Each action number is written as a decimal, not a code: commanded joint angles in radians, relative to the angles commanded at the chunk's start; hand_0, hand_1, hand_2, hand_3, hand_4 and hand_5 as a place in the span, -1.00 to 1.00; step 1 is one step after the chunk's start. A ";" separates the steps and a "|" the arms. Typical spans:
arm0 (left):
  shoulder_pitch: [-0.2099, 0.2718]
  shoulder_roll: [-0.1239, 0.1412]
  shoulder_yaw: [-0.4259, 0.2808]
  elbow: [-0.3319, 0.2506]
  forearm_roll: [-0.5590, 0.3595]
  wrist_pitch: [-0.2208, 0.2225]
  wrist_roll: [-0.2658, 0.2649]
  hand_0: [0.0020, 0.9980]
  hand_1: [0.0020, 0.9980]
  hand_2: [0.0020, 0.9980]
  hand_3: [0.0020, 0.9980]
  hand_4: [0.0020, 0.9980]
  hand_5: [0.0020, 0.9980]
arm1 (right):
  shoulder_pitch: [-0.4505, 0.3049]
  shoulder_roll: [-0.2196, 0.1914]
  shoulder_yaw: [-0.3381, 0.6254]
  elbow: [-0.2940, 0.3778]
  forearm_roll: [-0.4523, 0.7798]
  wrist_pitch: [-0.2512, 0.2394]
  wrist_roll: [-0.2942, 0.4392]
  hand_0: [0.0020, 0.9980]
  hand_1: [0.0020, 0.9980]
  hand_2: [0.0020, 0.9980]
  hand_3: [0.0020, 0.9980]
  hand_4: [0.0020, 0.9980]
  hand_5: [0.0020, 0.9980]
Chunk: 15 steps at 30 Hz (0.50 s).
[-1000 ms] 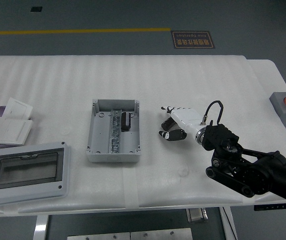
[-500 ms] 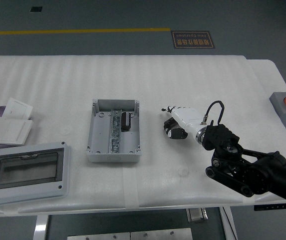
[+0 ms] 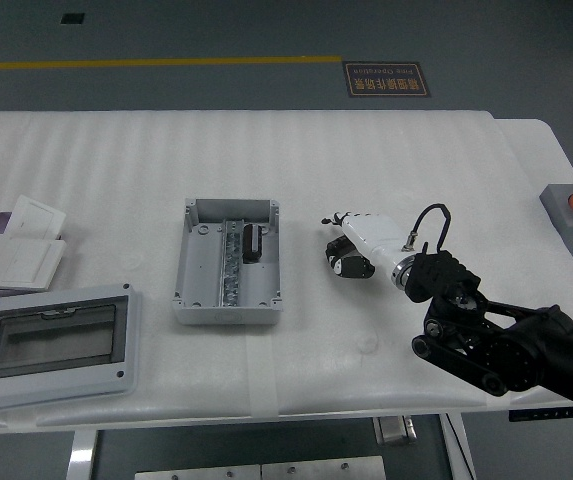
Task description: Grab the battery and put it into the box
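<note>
**Right hand beside the box, battery in hand**

The white padded table (image 3: 366, 170) carries all items. The open grey plastic box (image 3: 228, 260) is the reference point. Left of and nearer than the box lies a grey lid with a clear window (image 3: 54, 343). The black right arm (image 3: 511, 340) enters from the lower right. Its white-backed right hand (image 3: 351, 250) sits right of the box, apart from it, fingers closed around the dark battery. A small dark block lies inside the box, in its right half.

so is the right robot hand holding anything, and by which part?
Yes, the battery, by its fingers. The right robot hand is curled around it beside the box.
</note>
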 joint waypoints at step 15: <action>0.000 -0.001 -0.008 0.001 0.008 0.003 -0.002 0.30 0.34 0.13 0.16 0.01 0.15 | -0.008 -0.004 0.022 0.062 0.058 -0.062 0.043 -0.17 0.40 0.55 0.54 -0.20 -0.50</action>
